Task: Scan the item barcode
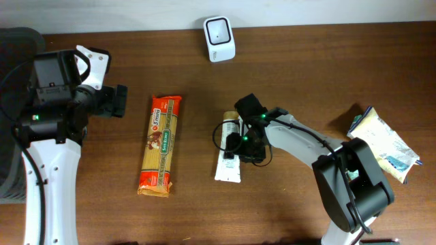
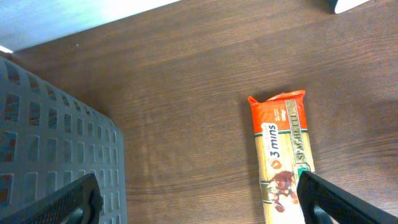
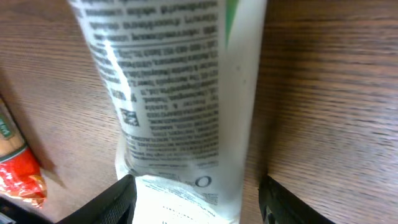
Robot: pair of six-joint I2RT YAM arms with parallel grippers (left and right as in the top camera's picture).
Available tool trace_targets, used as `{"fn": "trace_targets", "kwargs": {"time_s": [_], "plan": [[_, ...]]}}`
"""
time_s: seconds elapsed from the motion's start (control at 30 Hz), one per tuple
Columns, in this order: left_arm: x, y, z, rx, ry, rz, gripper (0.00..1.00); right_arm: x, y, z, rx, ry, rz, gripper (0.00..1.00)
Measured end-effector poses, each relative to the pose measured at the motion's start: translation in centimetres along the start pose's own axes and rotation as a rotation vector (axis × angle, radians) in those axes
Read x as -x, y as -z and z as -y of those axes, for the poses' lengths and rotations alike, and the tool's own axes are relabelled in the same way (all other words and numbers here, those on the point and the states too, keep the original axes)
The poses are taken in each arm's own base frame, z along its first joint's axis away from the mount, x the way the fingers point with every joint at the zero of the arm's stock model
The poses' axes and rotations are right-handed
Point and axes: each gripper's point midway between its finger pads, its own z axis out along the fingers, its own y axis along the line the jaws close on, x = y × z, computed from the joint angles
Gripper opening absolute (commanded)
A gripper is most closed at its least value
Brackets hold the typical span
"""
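Right gripper (image 3: 196, 190) sits low over the white tube (image 1: 227, 160) with its jaws apart, one finger on each side of the tube, not clamped; in the right wrist view we see a thin dark strip of table (image 1: 306, 68) between the tube and the finger at the picture's right, and on the other side we cannot tell touch from gap. We mark the tube as lying flat near the table's middle, long axis running near to far with a slight tilt. Its wide flat crimped end points toward the near edge, and its other end points toward the white scanner (image 1: 219, 29) at the far edge and is partly hidden under the gripper. Small printed text faces up, too blurred to read. We note the scanner stands well apart from the tube. Left gripper (image 2: 198, 186) hovers over bare wood at the left side, fingers spread wide with nothing between them. A spaghetti packet (image 1: 160, 144) lies between the two arms, left of the tube and apart from it, long axis roughly parallel to the tube's. A pale bag (image 1: 385, 143) lies at the far right, and a dark mesh basket (image 2: 56, 143) sits at the left edge.
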Motion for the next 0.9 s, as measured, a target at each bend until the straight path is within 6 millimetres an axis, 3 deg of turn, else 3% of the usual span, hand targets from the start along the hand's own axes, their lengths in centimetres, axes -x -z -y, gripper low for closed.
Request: {"fn": "trace_targets", "kwargs": {"time_s": [0.13,0.2,0.33,0.43,0.63,0.9], "plan": [[0.0,0.0,0.0,0.0,0.0,0.0,0.99,-0.5,3.3,0.4,-0.058,-0.004,0.059,0.61],[0.0,0.0,0.0,0.0,0.0,0.0,0.99,-0.3,4.0,0.2,-0.057,-0.012,0.079,0.57],[0.0,0.0,0.0,0.0,0.0,0.001,0.99,0.8,1.8,-0.6,0.001,-0.011,0.136,0.56],[0.0,0.0,0.0,0.0,0.0,0.0,0.99,0.4,-0.4,-0.7,0.027,-0.012,0.12,0.5],[0.0,0.0,0.0,0.0,0.0,0.0,0.99,0.1,-1.3,-1.9,0.086,-0.049,0.076,0.04],[0.0,0.0,0.0,0.0,0.0,0.0,0.99,0.2,-0.5,-3.0,0.122,0.014,0.068,0.04]]}}
